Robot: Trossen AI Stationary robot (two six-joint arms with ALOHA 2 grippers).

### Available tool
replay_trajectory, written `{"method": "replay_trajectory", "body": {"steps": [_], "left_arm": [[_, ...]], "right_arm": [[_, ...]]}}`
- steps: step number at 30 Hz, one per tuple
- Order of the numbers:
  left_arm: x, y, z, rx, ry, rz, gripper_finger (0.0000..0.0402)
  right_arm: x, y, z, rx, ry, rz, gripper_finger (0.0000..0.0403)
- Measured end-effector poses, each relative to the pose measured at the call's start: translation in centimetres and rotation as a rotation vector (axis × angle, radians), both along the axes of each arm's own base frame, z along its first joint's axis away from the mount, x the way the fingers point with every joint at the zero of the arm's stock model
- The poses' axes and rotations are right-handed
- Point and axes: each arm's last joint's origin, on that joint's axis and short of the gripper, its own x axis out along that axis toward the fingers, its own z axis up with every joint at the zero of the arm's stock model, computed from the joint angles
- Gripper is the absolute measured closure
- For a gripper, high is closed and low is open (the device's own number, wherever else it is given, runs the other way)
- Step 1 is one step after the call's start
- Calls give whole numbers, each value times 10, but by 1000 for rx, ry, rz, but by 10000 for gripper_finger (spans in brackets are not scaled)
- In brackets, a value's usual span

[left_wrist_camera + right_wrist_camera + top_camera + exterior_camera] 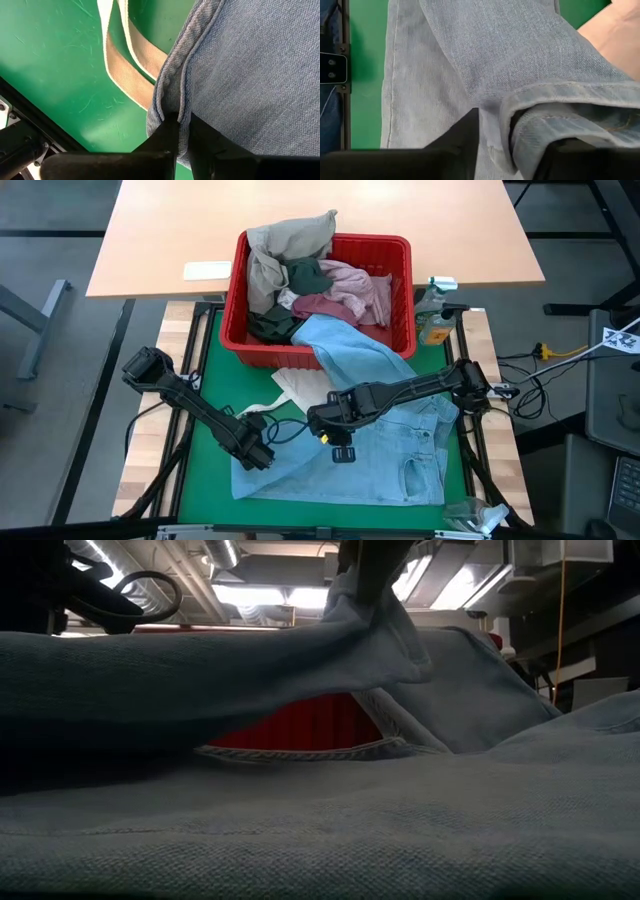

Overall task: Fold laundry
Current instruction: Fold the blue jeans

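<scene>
Two pincers on light-blue jeans (400, 442)

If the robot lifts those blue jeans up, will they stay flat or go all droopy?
Probably droopy: the light blue jeans already sag and fold where the left gripper pinches their edge. They look thick, so likely a bit heavy and not slippery.

One red basket (398, 335) holding about five garments: beige (275, 250), dark green (308, 277), pink (362, 285), maroon (322, 306), dark grey-green (270, 326); one light blue jeans (400, 445); one tote bag (300, 387); two arms
</scene>
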Motion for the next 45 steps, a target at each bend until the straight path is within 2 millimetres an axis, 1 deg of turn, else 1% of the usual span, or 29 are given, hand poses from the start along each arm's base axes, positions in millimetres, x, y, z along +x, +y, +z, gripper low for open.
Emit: {"method": "replay_trajectory", "body": {"steps": [5, 8, 14, 21, 31, 34, 38, 45], "left_arm": [[0, 1, 0, 15, -9, -3, 378], [0, 0, 0, 20, -15, 19, 379], [0, 1, 0, 23, -20, 40, 373], [0, 1, 0, 23, -19, 40, 372], [0, 0, 0, 23, -20, 42, 372], [0, 0, 0, 23, -20, 42, 372], [1, 1, 0, 27, -23, 41, 372], [2, 1, 0, 55, -54, 31, 372]], "right_arm": [[-1, -1, 0, -18, 5, 4, 243], [-2, -3, -1, -89, 0, -16, 236], [-10, -8, -3, -206, 70, -36, 236], [-24, -12, -5, -250, 223, -30, 237], [-35, -15, -6, -283, 330, -7, 237], [-41, -16, -17, -277, 394, 22, 237], [-58, -19, -39, -215, 449, 30, 237], [-93, -25, -106, -90, 440, -26, 237]]}}
